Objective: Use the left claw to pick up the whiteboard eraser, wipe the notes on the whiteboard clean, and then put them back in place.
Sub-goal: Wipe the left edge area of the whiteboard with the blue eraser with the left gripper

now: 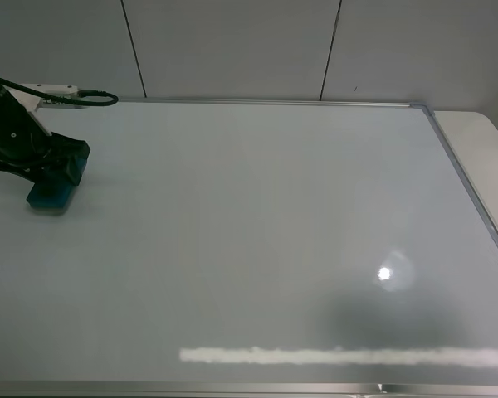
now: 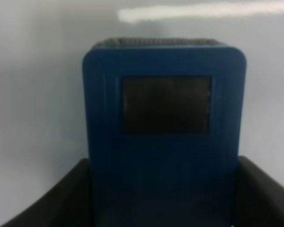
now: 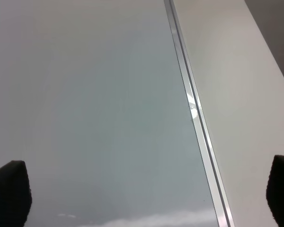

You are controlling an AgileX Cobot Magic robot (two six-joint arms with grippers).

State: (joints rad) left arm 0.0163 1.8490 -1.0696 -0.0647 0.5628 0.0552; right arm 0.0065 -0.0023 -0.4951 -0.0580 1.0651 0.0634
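The whiteboard (image 1: 257, 224) fills most of the exterior high view, and no red notes show on it. The teal-blue whiteboard eraser (image 1: 51, 197) is held just above the board at its far left. My left claw (image 1: 56, 166) reaches in from the left edge and is shut on the eraser. In the left wrist view the eraser (image 2: 163, 104) sits between my two black fingers (image 2: 61, 198), over the white board (image 2: 38, 94). My right gripper (image 3: 144, 189) is open and empty, above the board's right frame (image 3: 194, 109); it is out of the exterior high view.
A white module with a black cable (image 1: 58, 89) is mounted on my left arm, near the board's far left corner. Bare white table (image 1: 481, 141) borders the board on the right, also seen in the right wrist view (image 3: 236, 94). A bright light reflection (image 1: 340, 356) runs along the near edge.
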